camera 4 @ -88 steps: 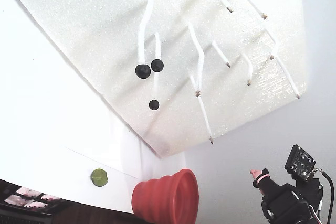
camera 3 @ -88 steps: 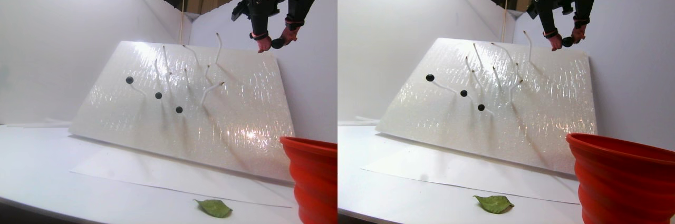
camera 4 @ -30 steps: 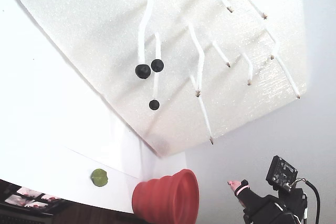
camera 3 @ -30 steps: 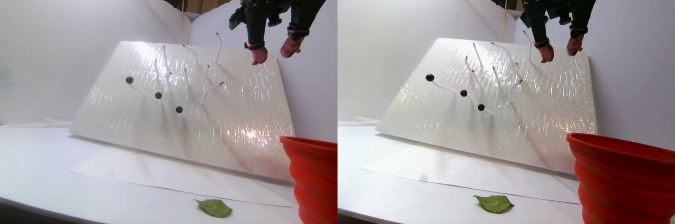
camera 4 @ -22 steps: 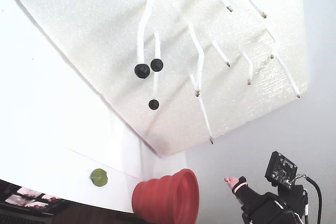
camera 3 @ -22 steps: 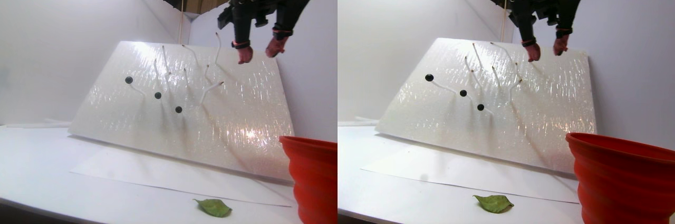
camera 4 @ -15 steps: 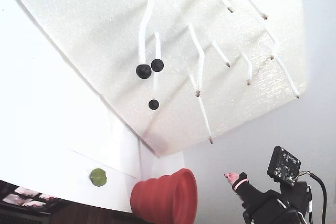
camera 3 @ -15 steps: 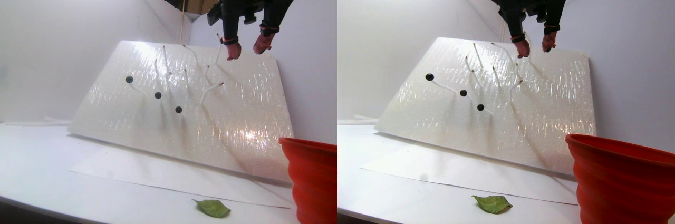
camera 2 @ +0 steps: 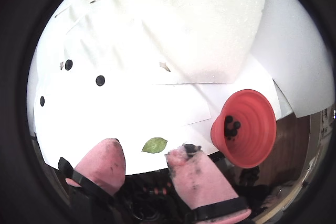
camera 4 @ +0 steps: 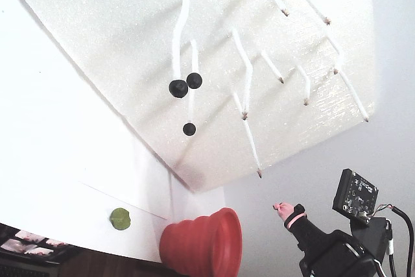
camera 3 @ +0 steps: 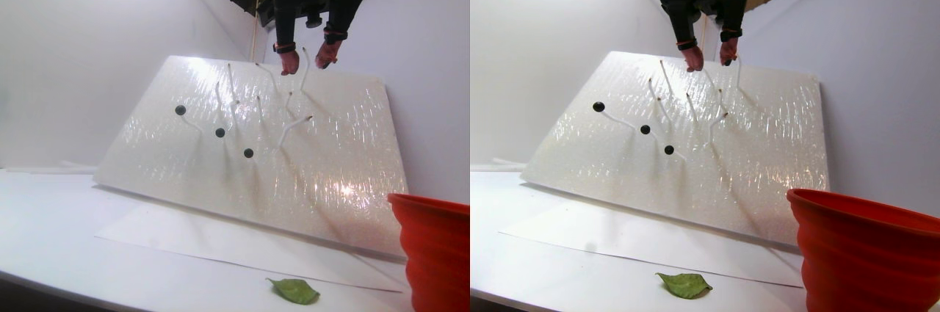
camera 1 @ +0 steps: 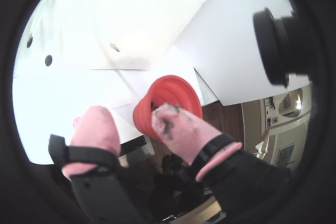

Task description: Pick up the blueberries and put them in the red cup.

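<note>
White panel walls, perhaps foamboard

Red cup showing ribbed red; blueberries reading matte black-blue; foam board glinting speckled white; leaf showing green; pincer fingertips appearing pink, dark-smudged.

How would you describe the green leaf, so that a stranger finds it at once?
Start from the tilted white foam board in the stereo pair view. On the table before it, left of the red cup, lies the leaf. It is the only flat, green, pointed thing; the blueberries are round and dark.
</note>
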You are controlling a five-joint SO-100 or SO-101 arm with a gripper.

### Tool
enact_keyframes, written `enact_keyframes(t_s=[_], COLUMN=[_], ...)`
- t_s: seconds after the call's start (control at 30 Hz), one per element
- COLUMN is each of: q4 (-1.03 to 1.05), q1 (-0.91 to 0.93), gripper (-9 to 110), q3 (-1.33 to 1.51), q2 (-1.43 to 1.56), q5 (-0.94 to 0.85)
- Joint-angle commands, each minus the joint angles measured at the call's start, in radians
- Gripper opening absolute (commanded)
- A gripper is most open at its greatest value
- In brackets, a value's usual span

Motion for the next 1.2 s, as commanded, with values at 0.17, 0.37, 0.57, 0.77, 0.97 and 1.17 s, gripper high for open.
enact_keyframes(t_s=[0.17,0.37,0.57,0.77,0.97,1.17], q4=[-0.043,-0.117,-0.169,-0.210,-0.241,-0.288], q1=[-0.060,-0.078,-0.092,-0.115,-0.138,-0.153], gripper=[15,15,15,15,15,15], q3=[-0.017,-0.061,-0.098,-0.129,-0.164,-0.181], q2=[0.014,-0.101,-0.187,-0.253,-0.302,-0.354], q5=[0.015,0.015,0.015,0.028,0.037,0.035])
